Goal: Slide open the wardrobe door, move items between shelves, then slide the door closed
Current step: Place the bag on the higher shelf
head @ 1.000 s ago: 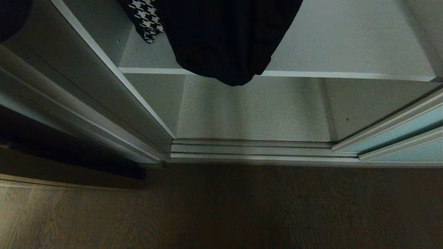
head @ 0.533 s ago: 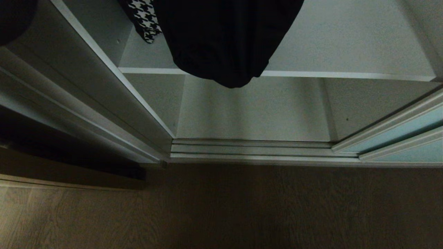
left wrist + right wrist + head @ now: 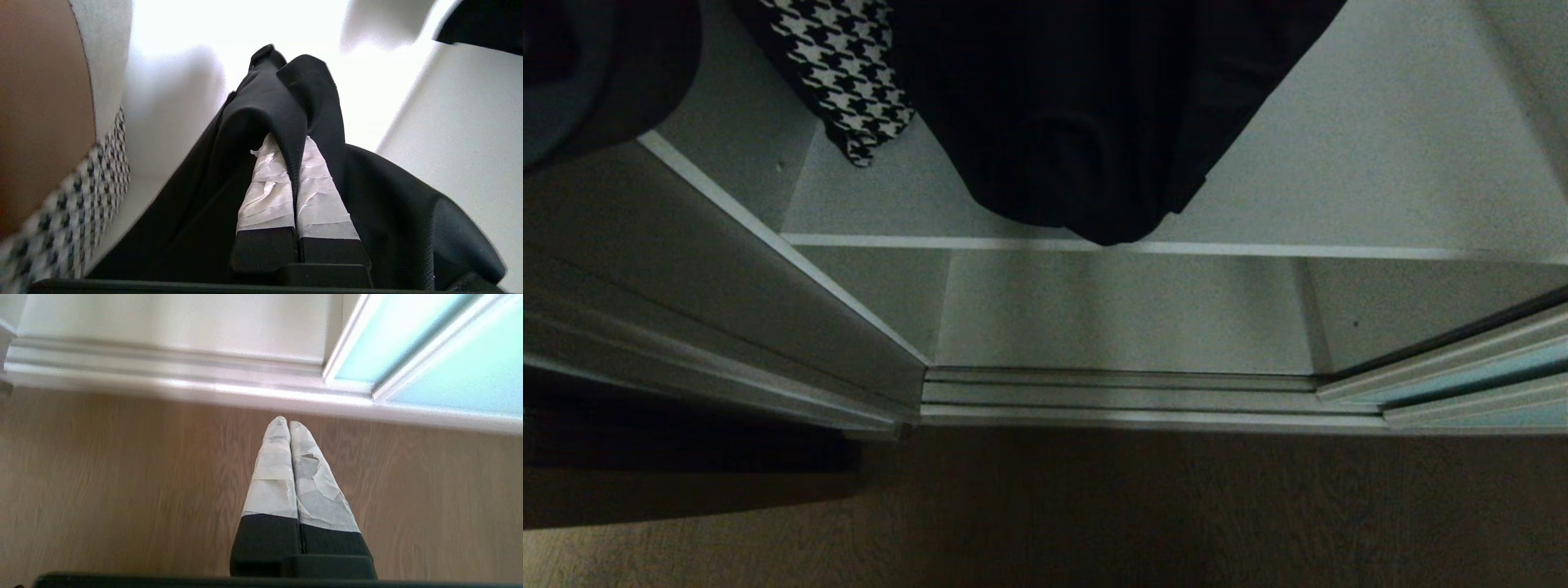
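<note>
Wardrobe stands open. Left gripper (image 3: 295,163) is clamped on a fold of the black garment (image 3: 1094,122), cloth pinched between its taped fingers (image 3: 269,192) and draped over both sides. In head view the garment hangs down over the front edge of the upper shelf (image 3: 1339,251), near the centre, its lowest fold just past that edge; bottom shelf (image 3: 1127,310) lies below it. A houndstooth cloth (image 3: 841,73) hangs beside the garment, nearer the wardrobe's left side wall (image 3: 792,269); in left wrist view it sits next to the black fabric. Sliding wardrobe door (image 3: 1462,380) w/ pale blue-green glass is pushed to the right end of the floor track (image 3: 1119,396). Right gripper (image 3: 289,424) is pressed closed w/ nothing in it, pointing at the wood floor (image 3: 122,477) just short of the track, near the door's frame.
</note>
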Robot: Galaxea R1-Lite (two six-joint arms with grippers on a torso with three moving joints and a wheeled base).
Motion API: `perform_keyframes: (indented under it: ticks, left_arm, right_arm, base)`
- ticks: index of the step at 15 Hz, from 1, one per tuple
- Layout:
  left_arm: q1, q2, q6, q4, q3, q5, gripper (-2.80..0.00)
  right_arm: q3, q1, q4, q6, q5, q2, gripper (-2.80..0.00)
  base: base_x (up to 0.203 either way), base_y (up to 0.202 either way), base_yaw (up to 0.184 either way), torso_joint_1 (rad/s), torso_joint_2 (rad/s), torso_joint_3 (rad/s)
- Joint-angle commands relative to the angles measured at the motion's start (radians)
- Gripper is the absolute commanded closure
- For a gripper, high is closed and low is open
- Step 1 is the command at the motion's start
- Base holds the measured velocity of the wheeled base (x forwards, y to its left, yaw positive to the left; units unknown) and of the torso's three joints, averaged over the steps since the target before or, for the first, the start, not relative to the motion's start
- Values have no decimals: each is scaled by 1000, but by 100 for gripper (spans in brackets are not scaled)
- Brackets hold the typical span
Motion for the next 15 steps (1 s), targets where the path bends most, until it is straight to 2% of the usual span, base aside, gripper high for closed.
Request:
perform_keyframes:
  ticks: [1,6,8,10,12,15]
  left_arm:
    - [1,9,-2,-7,0,6,0]
    - [1,25,-9,-14,0,16,0]
    - [2,60,-63,-16,0,38,0]
    - [4,89,-89,-22,-3,47,0]
    - [4,89,-89,-22,-3,47,0]
    - [13,144,-92,-120,-11,62,0]
  right_arm:
    - [0,0,0,0,0,-3,0]
    - [0,0,0,0,0,-3,0]
    - [0,0,0,0,0,-3,0]
    - [0,0,0,0,0,-3,0]
    - [0,0,0,0,0,-3,0]
    - [0,0,0,0,0,-3,0]
  base:
    - [192,0,-1,-3,2,2]
    - [184,0,1,4,3,2]
    - [22,0,4,6,1,1]
    - [0,0,0,0,0,0]
    - [0,0,0,0,0,0]
    - [0,0,0,0,0,0]
